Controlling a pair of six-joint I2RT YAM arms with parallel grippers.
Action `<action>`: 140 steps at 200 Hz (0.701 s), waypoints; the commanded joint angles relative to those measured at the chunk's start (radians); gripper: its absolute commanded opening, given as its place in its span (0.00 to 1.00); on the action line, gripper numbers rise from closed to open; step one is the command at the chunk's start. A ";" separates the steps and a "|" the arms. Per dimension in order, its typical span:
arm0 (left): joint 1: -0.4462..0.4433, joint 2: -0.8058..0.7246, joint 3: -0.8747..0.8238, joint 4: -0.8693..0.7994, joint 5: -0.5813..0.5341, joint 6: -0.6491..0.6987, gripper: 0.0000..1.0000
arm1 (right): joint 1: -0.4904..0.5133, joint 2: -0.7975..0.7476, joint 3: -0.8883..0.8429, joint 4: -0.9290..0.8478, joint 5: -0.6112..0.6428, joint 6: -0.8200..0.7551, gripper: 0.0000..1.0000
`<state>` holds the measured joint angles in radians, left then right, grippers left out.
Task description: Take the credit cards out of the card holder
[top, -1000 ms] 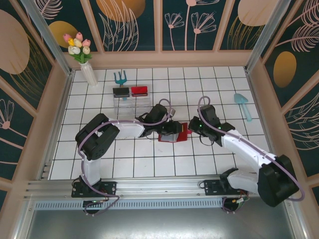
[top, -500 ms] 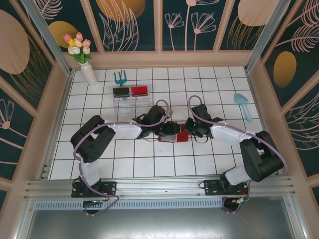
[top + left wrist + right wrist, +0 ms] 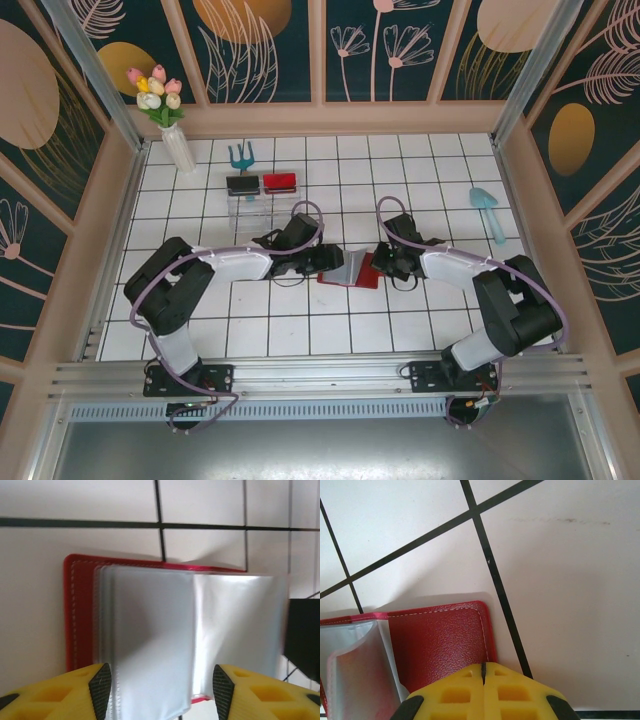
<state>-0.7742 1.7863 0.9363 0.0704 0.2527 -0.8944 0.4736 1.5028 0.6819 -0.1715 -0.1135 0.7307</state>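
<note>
Card holder (image 3: 352,270): laid open, clear sleeves (image 3: 150,630) now uncovered. Left gripper (image 3: 161,685): drawn back to its left edge, fingers widened apart, nothing clamped. Right gripper (image 3: 483,672): fingers together, lowered onto its right cover. Credit cards: none discernible; extraction judged pending.

Left tool (image 3: 161,690) spread — right tool (image 3: 483,672) pinched
</note>
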 commanded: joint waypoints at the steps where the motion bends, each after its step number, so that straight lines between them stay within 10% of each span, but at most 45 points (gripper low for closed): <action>1: 0.001 0.016 0.002 -0.042 -0.039 0.005 0.62 | -0.006 0.011 -0.013 0.011 0.006 -0.022 0.00; 140: -0.010 0.009 0.002 0.097 0.116 -0.007 0.56 | -0.006 0.012 -0.038 0.026 0.003 -0.010 0.00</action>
<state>-0.7761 1.8206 0.9363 0.1207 0.3328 -0.8948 0.4728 1.5028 0.6708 -0.1558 -0.1135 0.7311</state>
